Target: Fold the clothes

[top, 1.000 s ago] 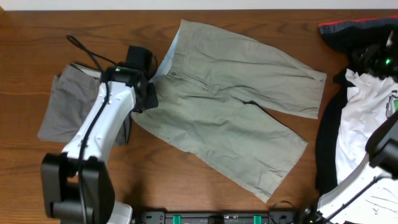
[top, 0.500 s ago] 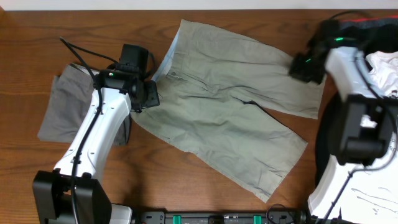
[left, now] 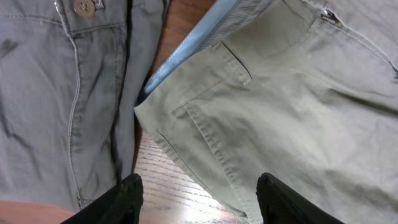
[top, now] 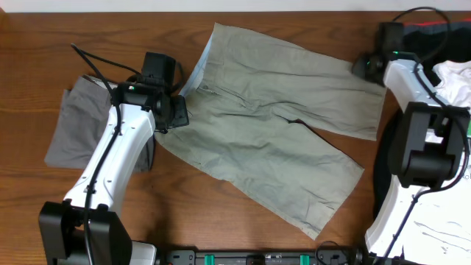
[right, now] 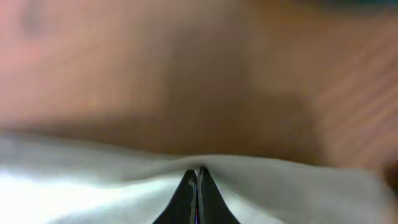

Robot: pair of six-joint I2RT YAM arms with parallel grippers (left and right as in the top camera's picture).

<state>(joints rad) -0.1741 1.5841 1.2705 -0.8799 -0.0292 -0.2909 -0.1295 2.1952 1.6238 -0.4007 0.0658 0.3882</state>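
One garment at most is looking dealt w/: the grey shorts are lying in a rough bundle at the left of the table, partly under the left arm. Whether that counts as a proper fold I can't tell. Everything else is waiting. The khaki shorts are lying spread flat in the table's centre, waistband toward the left arm and legs pointing right, w/ no fold in them yet. At the far right the white T-shirt and the black red-edged garment are sitting in a loose heap, partly hidden by the right arm. Judging by this, the job is sitting near its start: the first fold of the khaki pair is only being set up.

The left gripper is hovering over the waistband corner w/ jaws spread wide, gripping nothing, wood and the cloth's corner showing btwn them. The right gripper is sitting at the hem corner of the far leg, jaws pressed together. Pale cloth is puckering up to the tips, so it's prob. pinching the hem, tho that view is coming out very blurred.

Re writing: nothing is reading clearly. The T-shirt print is showing too small to make out, and the button on the grey pair is carrying no legible mark.
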